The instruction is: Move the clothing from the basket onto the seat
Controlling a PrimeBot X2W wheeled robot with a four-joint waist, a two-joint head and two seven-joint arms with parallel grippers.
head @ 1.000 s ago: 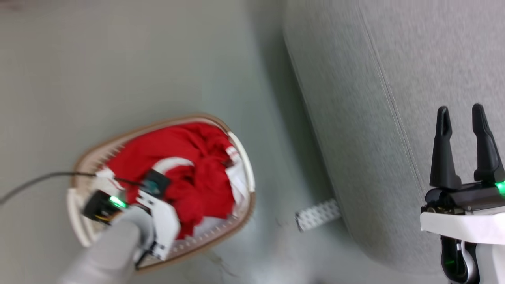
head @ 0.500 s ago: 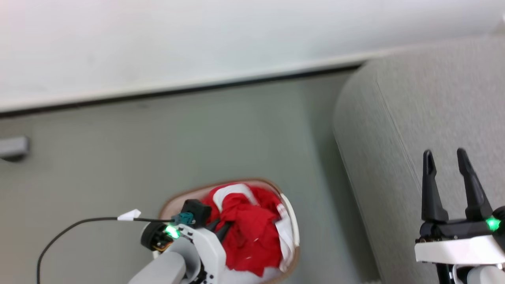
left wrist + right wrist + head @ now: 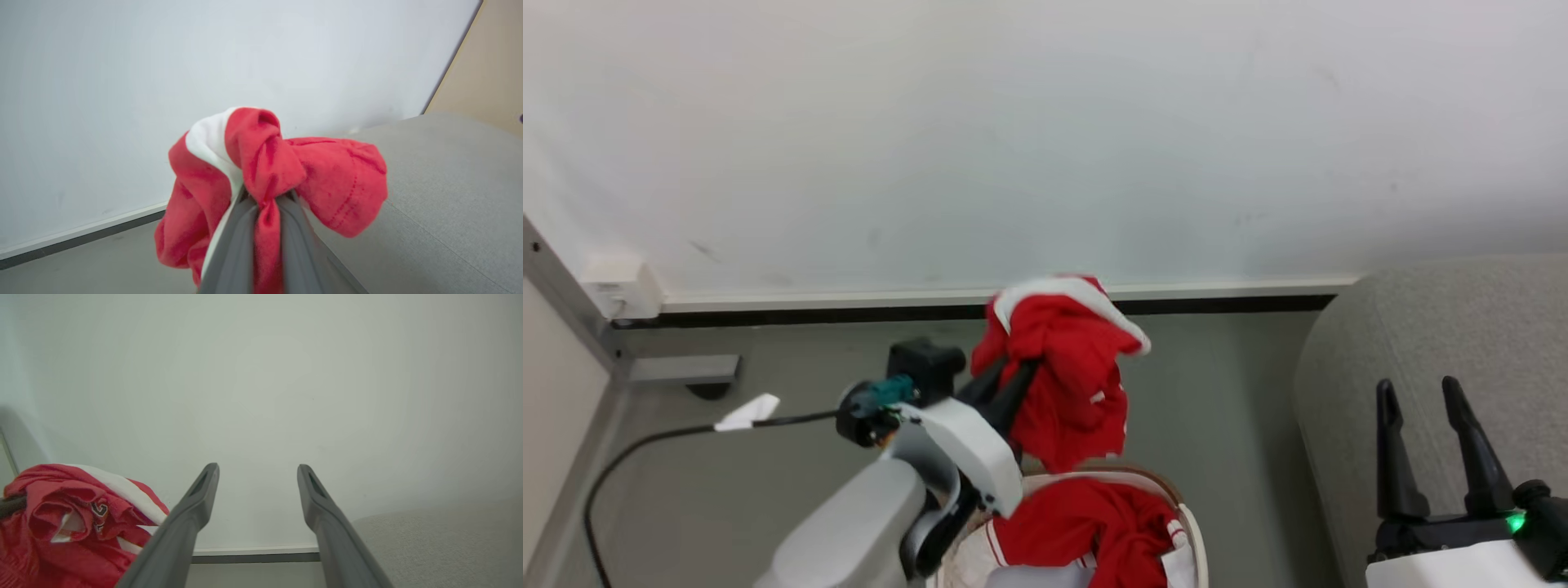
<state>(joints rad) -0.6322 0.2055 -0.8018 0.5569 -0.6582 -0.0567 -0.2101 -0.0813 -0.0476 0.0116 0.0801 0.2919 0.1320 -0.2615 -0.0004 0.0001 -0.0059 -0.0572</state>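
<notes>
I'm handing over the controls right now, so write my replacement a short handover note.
Left gripper: shut on a red garment, held up above the basket.
Right gripper: open, empty, by the seat.
Done: one garment lifted out.
To do: carry it right to the seat, release, then fetch the other clothing lying in the basket.

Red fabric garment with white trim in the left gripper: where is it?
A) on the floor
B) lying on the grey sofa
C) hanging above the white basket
C: the left gripper is shut on the red fabric garment with white trim, which hangs above the oval white plastic basket, short of the light-grey fabric sofa.
</notes>
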